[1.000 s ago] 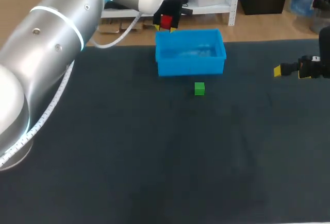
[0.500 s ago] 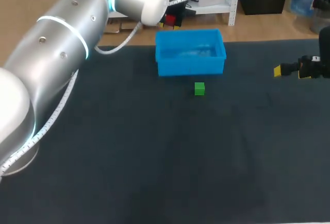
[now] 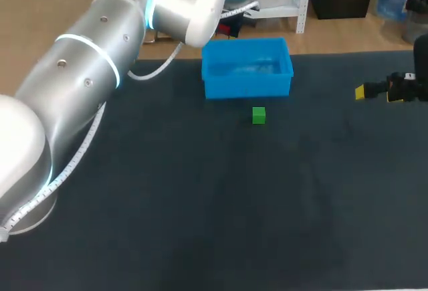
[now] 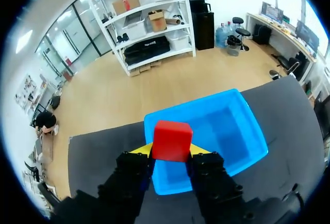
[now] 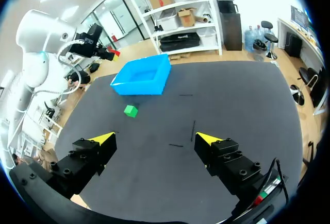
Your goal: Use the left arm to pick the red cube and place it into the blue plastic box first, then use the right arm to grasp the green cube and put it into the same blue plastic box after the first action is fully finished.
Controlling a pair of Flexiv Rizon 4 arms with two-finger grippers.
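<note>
You can read no text, number, label or sign in any of these views. The small red cube [image 4: 171,140], the blue plastic box [image 3: 247,89] and the small green cube [image 3: 259,115] show you only plain coloured faces, and the dark bench [image 3: 200,204] shows no legible mark.

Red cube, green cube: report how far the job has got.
Done: the red cube is lifted, clamped in the left end effector. In hand: getting it into the empty blue plastic box just ahead. Left: release it inside; then the open right end effector must take the green cube off the table and box it too.
</note>
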